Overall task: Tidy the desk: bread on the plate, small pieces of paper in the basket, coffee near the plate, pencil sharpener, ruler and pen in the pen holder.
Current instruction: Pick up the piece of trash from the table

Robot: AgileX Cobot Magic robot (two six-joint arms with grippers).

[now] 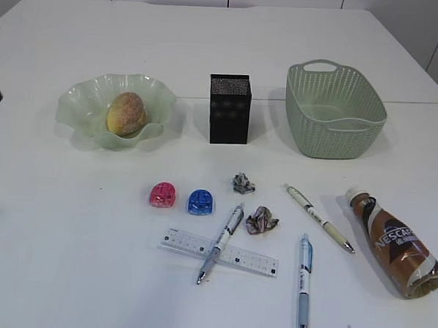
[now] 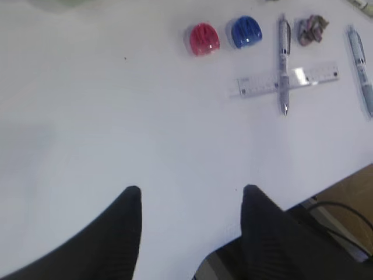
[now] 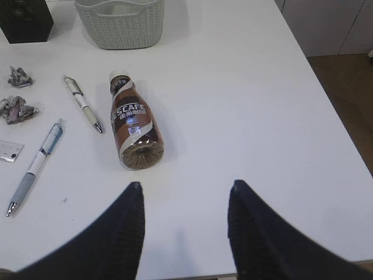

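The bread (image 1: 126,113) lies on the green wavy plate (image 1: 75,101) at the back left. The black pen holder (image 1: 229,109) and the green basket (image 1: 303,102) stand behind the clutter. A pink pencil sharpener (image 1: 162,195) and a blue one (image 1: 200,202) sit mid-table. Two crumpled paper pieces (image 1: 242,183) (image 1: 261,220) lie near them. One pen (image 1: 221,243) lies across the clear ruler (image 1: 254,261); two more pens (image 1: 319,218) (image 1: 304,284) lie to its right. The coffee bottle (image 3: 133,122) lies on its side just ahead of my right gripper (image 3: 183,189), which is open and empty. My left gripper (image 2: 191,192) hovers open over bare table.
The table's front edge (image 2: 326,186) runs close to my left gripper, with floor and a cable below it. On the right, the table edge (image 3: 326,111) borders brown floor. A seam (image 1: 428,104) joins a second table behind.
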